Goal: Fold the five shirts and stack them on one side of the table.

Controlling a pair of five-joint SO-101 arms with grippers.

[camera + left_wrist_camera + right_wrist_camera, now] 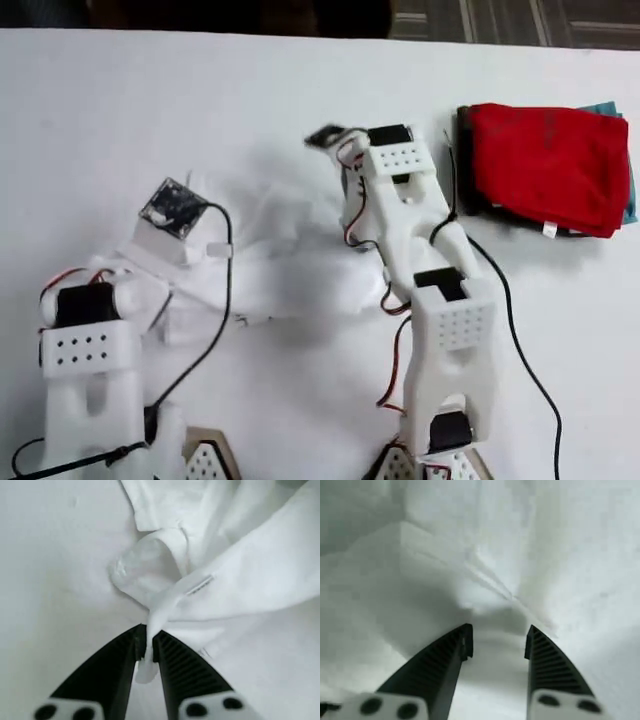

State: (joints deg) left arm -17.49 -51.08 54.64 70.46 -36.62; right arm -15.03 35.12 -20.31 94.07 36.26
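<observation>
Bench (100,110): white top, carrying all items

White shirt (290,255): one, unfolded and crumpled, lying mid-bench between the two arms; a small label (200,585) shows near its collar

Left arm (85,345): at the near left corner; left jaws closed tight on a thin fold of the white shirt, the cloth pinched between the tips

Right arm (405,190): stretched over the shirt's right side; right jaws spread wide, holding nothing, set low over the white cloth

Folded stack: on the bench's far right side, well apart from the white shirt; red shirt (550,165) on top, a dark shirt (466,150) beneath it, a teal shirt (612,108) edge showing at the back corner
</observation>
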